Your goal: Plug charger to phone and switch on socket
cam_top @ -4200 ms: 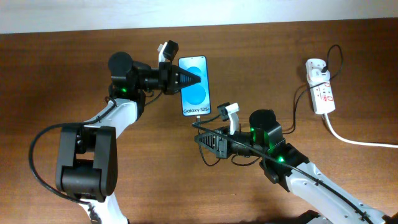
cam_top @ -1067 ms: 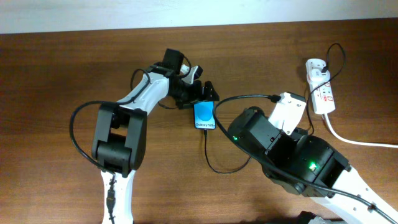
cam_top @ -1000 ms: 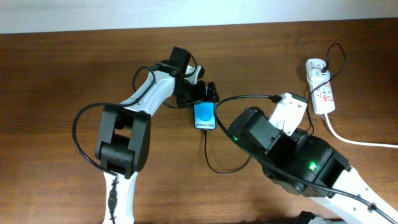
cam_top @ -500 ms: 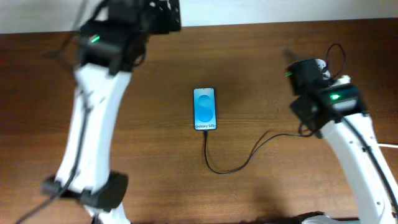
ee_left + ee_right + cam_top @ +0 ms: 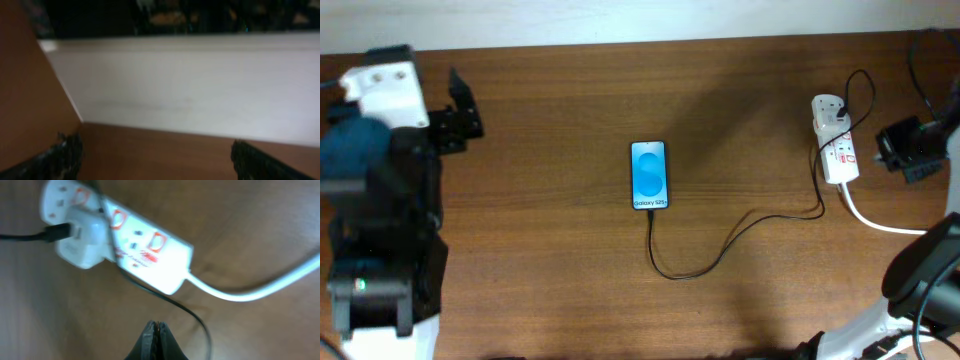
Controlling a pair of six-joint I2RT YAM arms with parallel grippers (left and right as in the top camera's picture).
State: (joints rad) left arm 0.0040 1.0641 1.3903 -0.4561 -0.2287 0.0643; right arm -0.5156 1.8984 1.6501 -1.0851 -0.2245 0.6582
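The plugging half looks done from where I sit. The slim rectangular blue-screened phone [image 5: 649,175] lies flat, screen up, near the middle of the brown wooden table [image 5: 550,250]. The long thin black charger cable [image 5: 672,274] leaves its lower edge, loops toward the table's near side and trails off right to the small white adapter [image 5: 82,242]. That adapter sits in the end outlet of the elongated white plastic socket strip [image 5: 145,250], marked in red, at the far right of the table. I judge the plug tip to be seated in the phone, though the overhead view is too coarse to confirm it. What is left, as I read it, is the switch, and I cannot tell from either view whether it is already on. My right tool [image 5: 157,335] has its fingers pressed together with nothing between them. It hovers just beside the strip's long side without touching it, near where the thick white cord [image 5: 250,291] leaves, which is a fair pose for poking a rocker. My left tool [image 5: 159,159] is spread wide and empty, well apart from everything and aimed past the table's far edge.
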